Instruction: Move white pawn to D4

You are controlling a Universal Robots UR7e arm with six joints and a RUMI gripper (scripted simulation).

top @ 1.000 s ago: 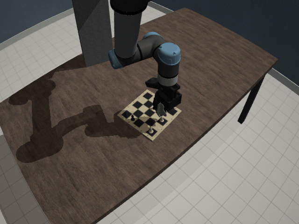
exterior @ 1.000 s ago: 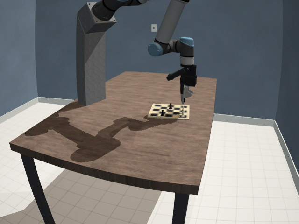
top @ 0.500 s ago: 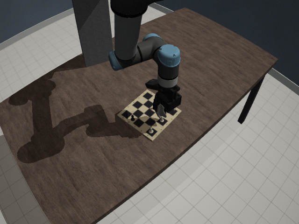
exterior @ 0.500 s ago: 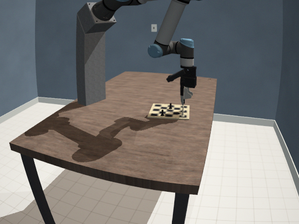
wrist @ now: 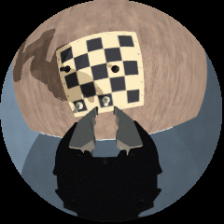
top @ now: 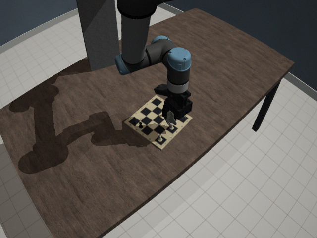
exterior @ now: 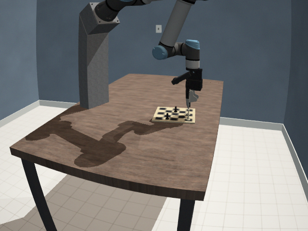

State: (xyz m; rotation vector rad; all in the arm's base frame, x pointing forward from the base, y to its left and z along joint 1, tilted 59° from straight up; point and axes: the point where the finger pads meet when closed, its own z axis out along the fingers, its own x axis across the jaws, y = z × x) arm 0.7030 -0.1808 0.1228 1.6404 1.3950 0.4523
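The small chessboard (top: 158, 121) lies on the brown table. Two white pieces stand along its near edge: one (top: 171, 126) directly below my fingertips and one (top: 160, 138) on the corner square beside it. They are too small to tell which is the pawn. In the wrist view the first white piece (wrist: 106, 99) sits just beyond the gap between my fingers and the other (wrist: 79, 105) is to its left. My gripper (top: 170, 122) hangs just above the first piece, fingers a little apart with nothing between them. It also shows in the exterior view (exterior: 188, 107).
Two black pieces stand on the board: one (top: 139, 124) near the left corner and one (exterior: 175, 109) farther back, hidden behind the gripper in the top view. The grey robot pedestal (exterior: 93, 57) stands at the table's back left. The table's edge is close to the board.
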